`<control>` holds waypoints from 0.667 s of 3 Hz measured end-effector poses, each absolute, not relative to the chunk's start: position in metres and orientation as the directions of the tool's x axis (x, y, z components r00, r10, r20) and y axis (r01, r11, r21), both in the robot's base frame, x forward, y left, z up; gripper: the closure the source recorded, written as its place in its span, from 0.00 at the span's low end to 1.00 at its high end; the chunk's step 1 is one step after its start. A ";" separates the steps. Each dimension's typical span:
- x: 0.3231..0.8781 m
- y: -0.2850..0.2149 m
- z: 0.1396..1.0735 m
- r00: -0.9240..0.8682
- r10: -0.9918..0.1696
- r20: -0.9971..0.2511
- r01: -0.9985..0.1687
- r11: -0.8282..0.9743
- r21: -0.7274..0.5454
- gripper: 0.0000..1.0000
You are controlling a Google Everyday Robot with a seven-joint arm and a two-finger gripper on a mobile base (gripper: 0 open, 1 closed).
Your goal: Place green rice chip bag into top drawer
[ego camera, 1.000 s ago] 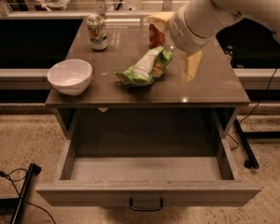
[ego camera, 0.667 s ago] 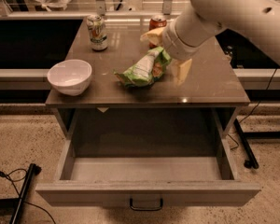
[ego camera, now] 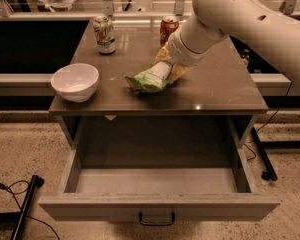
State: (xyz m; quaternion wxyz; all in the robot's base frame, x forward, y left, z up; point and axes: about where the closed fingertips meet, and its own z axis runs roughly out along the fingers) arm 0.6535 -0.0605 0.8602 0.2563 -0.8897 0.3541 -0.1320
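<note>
Nearest the camera, the wide shallow grey top drawer (ego camera: 155, 182) stands pulled fully out. Its pale floor is bare and its small dark metal handle (ego camera: 156, 218) sits at the middle of the front panel. Above it, on the brown square table (ego camera: 221, 86), the crumpled light-green and white foil rice chip bag (ego camera: 146, 80) lies near the middle, a little back from the front edge and not yet in the drawer.

The gripper (ego camera: 163, 70) at the end of the thick white arm (ego camera: 240, 14) is down on the bag's right end, touching the foil. Whether its jaws are spread or pinching the bag I cannot tell.

The step in hand looks like securing the bag. It would go best with a firm bite on the bunched right end, since loose foil probably slips and crumples. The bag then needs lifting clear of the table edge before it comes forward and down over the open drawer floor.

The round white ceramic bowl (ego camera: 75, 81) sits well to the left. The green-and-white drinks can (ego camera: 104, 34) and the orange-red can (ego camera: 168, 28) stand upright further back. The orange-red can is close behind the arm, so the lift should avoid swinging backward.
</note>
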 end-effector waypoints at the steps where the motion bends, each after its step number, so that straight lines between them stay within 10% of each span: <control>1: 0.650 -0.062 0.876 0.731 -0.682 0.023 -0.541 -0.600 -0.589 0.86; 2: 0.616 -0.074 0.921 0.713 -0.700 -0.041 -0.555 -0.527 -0.644 1.00</control>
